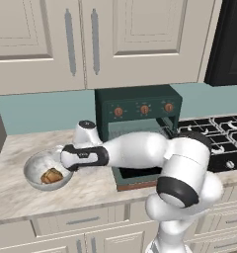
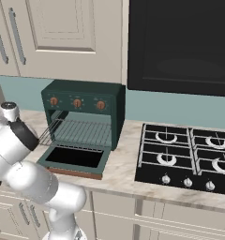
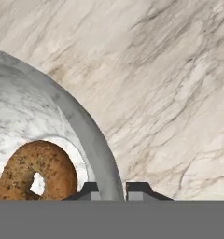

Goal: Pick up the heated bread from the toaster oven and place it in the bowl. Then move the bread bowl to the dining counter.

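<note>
Tool (image 3: 109, 190) clamped on bowl (image 3: 93, 135) rim, bread (image 3: 37, 170) inside

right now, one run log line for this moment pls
stage: gripping bowl | gripper: shut on bowl rim | bread: in bowl | toaster oven: door open, rack bare | bowl on counter left of oven

A kitchen: cream cabinets (image 1: 91, 44), gas stove (image 2: 189, 157), toaster oven (image 2: 81, 119).

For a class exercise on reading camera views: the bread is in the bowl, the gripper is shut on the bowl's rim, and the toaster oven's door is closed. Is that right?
Not quite. The toaster oven door is dropped open, as the right base view shows, with the wire rack exposed. The rest stands: the bread lies in the bowl, and the gripper is shut on its rim.
</note>
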{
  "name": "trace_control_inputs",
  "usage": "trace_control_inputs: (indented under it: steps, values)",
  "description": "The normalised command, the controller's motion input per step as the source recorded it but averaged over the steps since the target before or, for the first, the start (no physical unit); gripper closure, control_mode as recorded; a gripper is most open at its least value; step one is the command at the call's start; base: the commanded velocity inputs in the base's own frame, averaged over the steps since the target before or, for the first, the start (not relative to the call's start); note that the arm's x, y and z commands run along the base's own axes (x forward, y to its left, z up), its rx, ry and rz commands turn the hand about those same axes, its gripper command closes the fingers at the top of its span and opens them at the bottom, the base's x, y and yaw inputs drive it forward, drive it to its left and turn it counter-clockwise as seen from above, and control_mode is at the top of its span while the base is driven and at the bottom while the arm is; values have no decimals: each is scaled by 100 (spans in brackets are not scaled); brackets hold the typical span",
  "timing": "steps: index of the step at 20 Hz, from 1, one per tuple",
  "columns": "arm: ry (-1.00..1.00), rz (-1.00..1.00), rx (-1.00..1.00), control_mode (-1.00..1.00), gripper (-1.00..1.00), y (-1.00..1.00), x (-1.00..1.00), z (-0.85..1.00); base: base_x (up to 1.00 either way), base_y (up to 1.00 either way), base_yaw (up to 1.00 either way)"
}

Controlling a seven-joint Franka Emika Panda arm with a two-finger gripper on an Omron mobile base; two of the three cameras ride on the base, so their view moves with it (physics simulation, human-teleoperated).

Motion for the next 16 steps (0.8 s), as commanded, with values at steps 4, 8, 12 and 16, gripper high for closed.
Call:
trace_control_inputs:
  steps: [4, 8, 12, 16]
  values:
    - [-22, -21, 0, -100, 100, -54, -98, 69, 0, 0, 0]
    - [-19, -24, 1, -100, 100, -85, -100, 81, 0, 0, 0]
    - [-14, -20, 6, -100, 100, -99, -97, 86, 0, 0, 0]
    - [-5, -15, 14, -100, 100, -100, -83, 89, 0, 0, 0]
